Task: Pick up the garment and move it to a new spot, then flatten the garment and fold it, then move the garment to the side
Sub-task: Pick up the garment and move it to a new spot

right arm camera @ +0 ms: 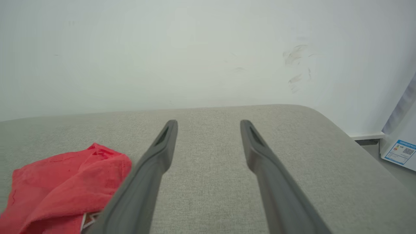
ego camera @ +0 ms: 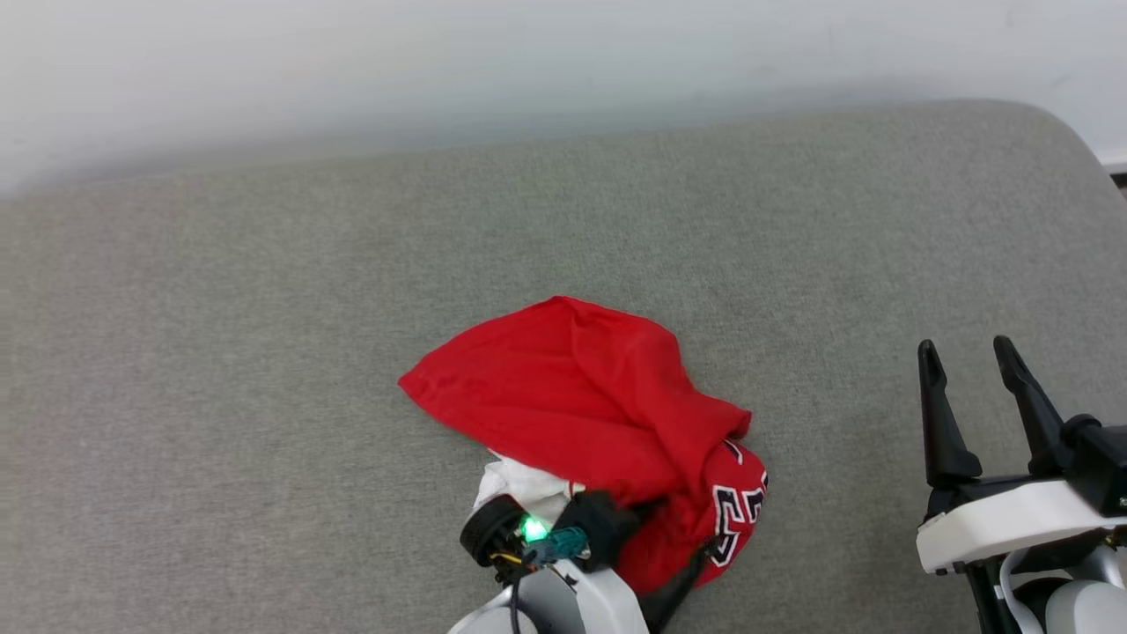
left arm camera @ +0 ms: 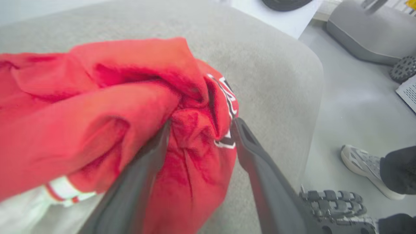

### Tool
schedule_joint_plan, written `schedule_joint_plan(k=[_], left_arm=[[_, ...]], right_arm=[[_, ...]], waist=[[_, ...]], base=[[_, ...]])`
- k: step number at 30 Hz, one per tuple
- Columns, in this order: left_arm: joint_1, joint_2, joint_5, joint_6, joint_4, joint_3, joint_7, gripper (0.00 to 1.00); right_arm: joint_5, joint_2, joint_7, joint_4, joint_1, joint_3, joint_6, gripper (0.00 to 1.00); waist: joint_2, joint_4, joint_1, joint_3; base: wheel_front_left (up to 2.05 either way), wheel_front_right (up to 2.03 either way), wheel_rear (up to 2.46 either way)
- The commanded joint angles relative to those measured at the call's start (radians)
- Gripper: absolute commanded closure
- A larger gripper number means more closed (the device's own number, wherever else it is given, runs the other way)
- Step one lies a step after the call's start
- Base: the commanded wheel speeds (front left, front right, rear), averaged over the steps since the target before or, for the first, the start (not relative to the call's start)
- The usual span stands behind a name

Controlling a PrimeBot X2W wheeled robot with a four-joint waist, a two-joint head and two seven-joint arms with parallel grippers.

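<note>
A red jersey T-shirt (ego camera: 572, 396) lies crumpled on the grey upholstered surface (ego camera: 220, 352) in front of my rig, sitting toward 6 o'clock in the head view; a white wall (ego camera: 528, 70) runs behind it at 12 o'clock. White-outlined black numerals (ego camera: 738, 511) show on the heap's 5 o'clock edge; a white sleeve (ego camera: 519, 484) pokes out at its 7 o'clock edge.

My left gripper (left arm camera: 201, 126) hovers above the near side of the heap; in the left wrist view its jaws stand wide apart with a bulge of red cloth in view between them, both dark fingers (left arm camera: 256, 162) clear of the fabric and neither pinching it, the shirt resting on the surface. In the head view the fingertips show over the shirt.

My right gripper (ego camera: 966, 352) hovers at 4 o'clock in the head view, well apart from the shirt; its jaws are spread wide with nothing between them, and in the right wrist view the fingers point at the wall with the shirt at 8 o'clock.

At 4 o'clock in the left wrist view, a person's pale shoe (left arm camera: 364, 165) stands on the floor (left arm camera: 357, 107) beside a treaded wheel (left arm camera: 334, 198).
</note>
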Motion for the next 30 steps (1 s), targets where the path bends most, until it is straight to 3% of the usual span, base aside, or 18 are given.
schedule_joint_plan(k=[1,7,19,30], left_arm=[[0.001,-0.004,0.004,0.020,-0.022,0.021,-0.054,0.00],[0.031,0.005,-0.011,0.076,-0.083,0.092,-0.170,0.00],[0.093,0.047,-0.013,0.203,-0.145,0.301,-0.226,0.00],[0.226,0.100,0.016,0.237,-0.192,0.541,-0.226,0.00]], right_arm=[[-0.006,0.001,0.004,0.005,0.014,0.001,-0.001,0.00],[-0.011,0.001,0.021,0.005,0.044,0.002,-0.001,0.00],[-0.018,0.001,0.058,-0.017,0.082,0.012,-0.001,0.00],[-0.015,0.001,0.082,-0.022,0.100,0.041,-0.001,0.00]], waist=[[-0.0001,0.020,0.0000,-0.035],[-0.0001,0.050,0.0000,-0.087],[-0.0001,0.082,0.0000,-0.133],[-0.0001,0.101,0.0000,-0.162]], base=[[0.00,0.00,0.00],[0.00,0.00,0.00],[0.00,0.00,0.00],[0.00,0.00,0.00]])
